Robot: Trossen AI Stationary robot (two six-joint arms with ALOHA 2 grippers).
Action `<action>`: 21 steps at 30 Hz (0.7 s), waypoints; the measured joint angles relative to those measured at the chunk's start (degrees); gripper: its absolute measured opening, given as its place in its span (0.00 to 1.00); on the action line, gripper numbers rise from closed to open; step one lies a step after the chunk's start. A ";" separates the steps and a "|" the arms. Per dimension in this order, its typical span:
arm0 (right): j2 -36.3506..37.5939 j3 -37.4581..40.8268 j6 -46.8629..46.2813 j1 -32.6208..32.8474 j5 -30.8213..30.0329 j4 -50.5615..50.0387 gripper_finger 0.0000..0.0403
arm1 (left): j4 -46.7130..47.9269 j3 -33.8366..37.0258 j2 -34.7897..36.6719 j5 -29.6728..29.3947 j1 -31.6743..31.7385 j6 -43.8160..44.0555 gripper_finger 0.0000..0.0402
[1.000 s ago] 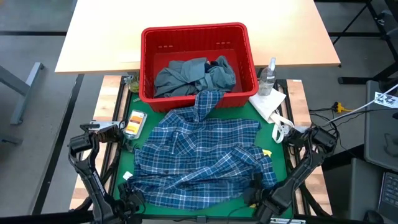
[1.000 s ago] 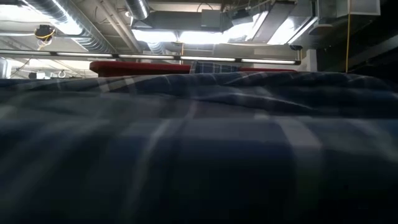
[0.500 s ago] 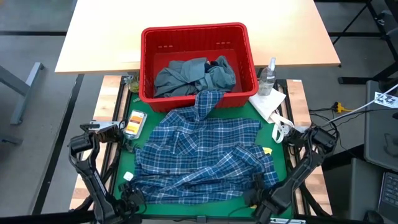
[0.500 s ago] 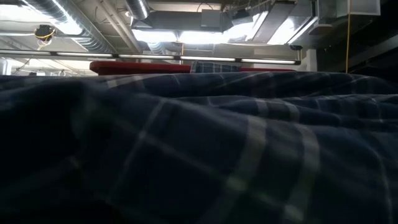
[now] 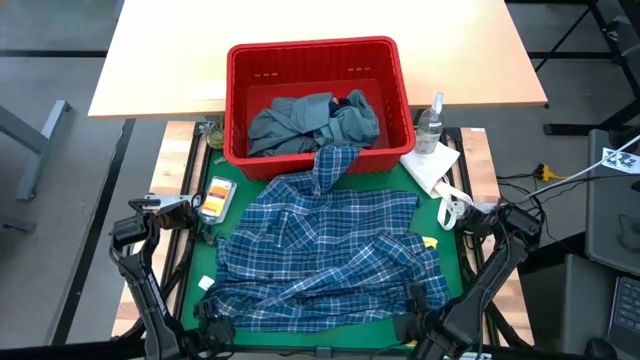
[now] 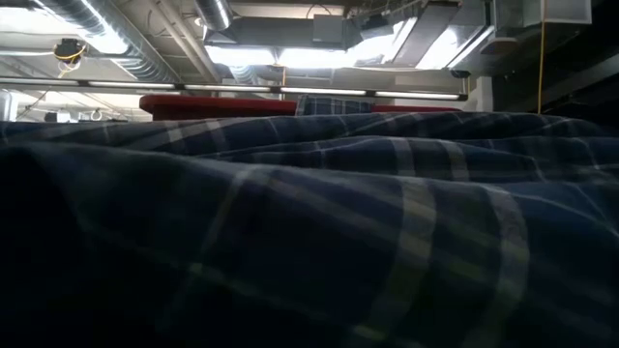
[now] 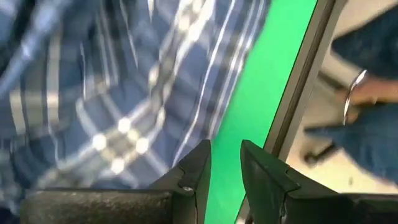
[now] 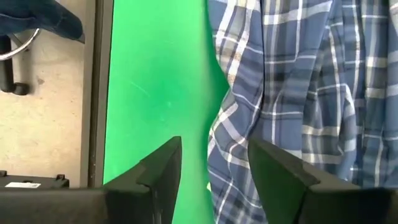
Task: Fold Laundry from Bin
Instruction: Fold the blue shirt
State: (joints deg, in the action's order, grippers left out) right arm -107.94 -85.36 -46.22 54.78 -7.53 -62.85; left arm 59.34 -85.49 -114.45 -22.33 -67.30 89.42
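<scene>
While the plaid shirt [image 5: 320,250] lies spread on the green mat [image 8: 155,74], both my end effectors sit low at its near hem, one at each corner, and the whole garment stretches away ahead of them towards the bin [image 5: 392,80]. Its long axis runs from my end effectors straight out to the bin, where one sleeve climbs over the red rim; the grey-blue garment [image 5: 305,120] is heaped inside, well beyond my reach for now.

My right end effector [image 8: 214,146] stands wide open and holds nothing, and the shirt's edge runs right through the gap between its fingers, so I judge it the better placed: closing here should catch cloth. My left end effector [image 7: 225,149] is parted only narrowly and is empty too. Bare mat shows in its gap, and the plaid lies just beside it, on the side towards my right arm.

I judge the next move hinges on that offset: the left must shift inward onto the hem before both corners can be taken up together and drawn to free the sleeve from the bin.
</scene>
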 joint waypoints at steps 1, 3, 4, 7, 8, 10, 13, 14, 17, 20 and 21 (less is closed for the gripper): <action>0.00 -0.15 0.00 0.08 -0.08 -0.29 0.46 | -0.18 -0.02 0.00 -1.53 0.17 0.00 0.21; 0.00 -0.15 -0.23 0.44 -0.33 -0.40 0.46 | -0.28 -0.02 0.00 -4.85 0.45 -0.02 0.21; 0.00 -0.15 -0.52 0.44 -0.54 -0.69 0.46 | -0.36 -0.02 0.00 -6.44 0.75 0.00 0.21; 0.00 -0.15 -2.76 0.83 -1.10 -2.33 0.46 | -0.83 0.00 0.00 -11.67 1.94 -0.04 0.21; 0.00 -0.15 -3.46 0.77 -1.64 -2.95 0.46 | -1.16 0.00 0.00 -13.54 2.46 -0.21 0.21; 0.00 -0.15 -4.78 0.81 -3.50 -4.11 0.46 | -2.26 0.00 0.00 -16.21 3.59 -2.50 0.21; 0.00 -0.15 -5.01 0.74 -4.77 -4.59 0.46 | -5.24 0.00 0.00 -17.41 5.86 -8.40 0.21; 0.00 -0.15 -4.98 0.74 -5.10 -4.61 0.46 | -6.37 0.00 0.00 -17.61 6.75 -10.35 0.21; 0.00 -0.15 -4.95 0.74 -6.72 -4.60 0.46 | -9.27 0.00 0.00 -17.66 9.41 -16.15 0.21; 0.00 -0.15 -4.94 0.74 -7.49 -4.59 0.46 | -11.10 0.00 0.00 -17.66 11.90 -21.42 0.21; 0.00 -0.15 -4.94 0.74 -7.47 -4.59 0.46 | -11.69 0.00 0.00 -17.66 12.77 -23.09 0.21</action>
State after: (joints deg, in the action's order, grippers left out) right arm -107.94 -85.52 -51.16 55.53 -15.00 -67.44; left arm 47.65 -85.49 -114.45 -39.99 -54.54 66.33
